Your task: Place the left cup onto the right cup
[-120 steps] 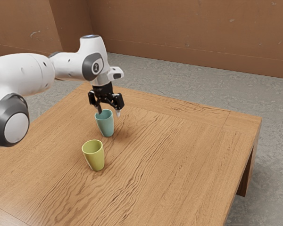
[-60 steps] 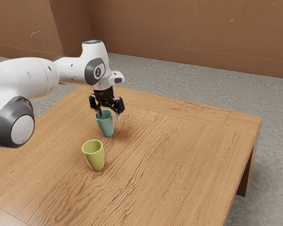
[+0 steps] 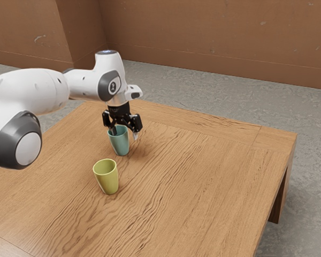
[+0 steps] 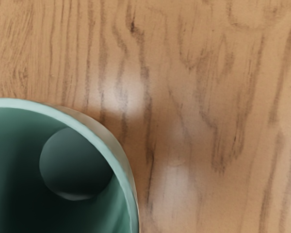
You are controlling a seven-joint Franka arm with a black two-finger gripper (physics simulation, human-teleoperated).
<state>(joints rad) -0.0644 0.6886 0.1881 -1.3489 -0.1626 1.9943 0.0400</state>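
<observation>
A teal cup [image 3: 119,142] stands upright on the wooden table [image 3: 203,171], toward the back at the exterior view's left. My gripper [image 3: 123,130] is lowered onto its rim and stands open: one finger dips inside the cup, the other hangs outside the wall on the exterior view's right, apart from it. A yellow-green cup [image 3: 106,175] stands upright nearer the front, a short way from the teal one. In the wrist view I look down into the teal cup [image 4: 48,174], its rim and dark inside just under my hand.
The table's right half [image 3: 230,160] is bare wood, ending at an edge on the exterior view's right. Grey floor and brown walls surround the table.
My hand has sunk slightly onto the teal cup's rim and the arm has shifted a little toward the exterior view's right. Both cups stay where they were.
</observation>
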